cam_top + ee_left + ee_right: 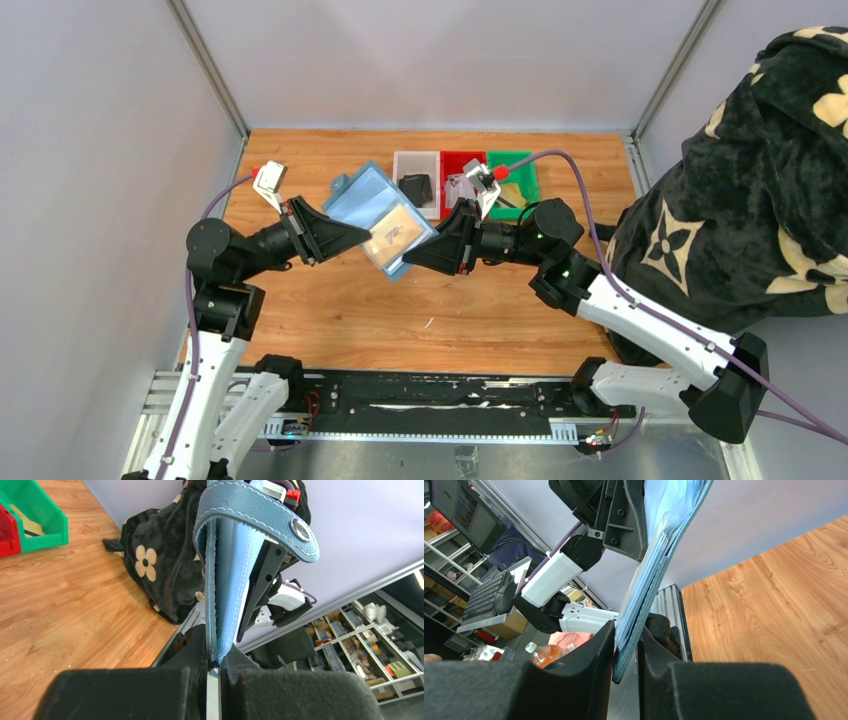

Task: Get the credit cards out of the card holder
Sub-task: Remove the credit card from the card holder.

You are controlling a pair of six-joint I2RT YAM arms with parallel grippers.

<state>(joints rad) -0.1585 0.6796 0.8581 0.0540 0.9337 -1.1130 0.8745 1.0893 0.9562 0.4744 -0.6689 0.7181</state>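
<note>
The teal-blue card holder [372, 205] is open and held in the air above the table, between both grippers. A tan-faced card [394, 233] sits in its lower inner slot. My left gripper [362, 236] is shut on the holder's left edge. In the left wrist view the holder [225, 580] stands edge-on between the jaws of my left gripper [218, 662], its snap tab [300, 530] at the top. My right gripper [410, 262] is part open around the holder's lower right corner. In the right wrist view the holder [649, 590] is again edge-on in my right gripper [625, 650].
White [417, 160], red [462, 162] and green [512, 170] bins stand at the back of the wooden table. A black wallet [415, 188] lies in the white bin. A black flower-patterned garment [760, 180] is heaped at the right edge.
</note>
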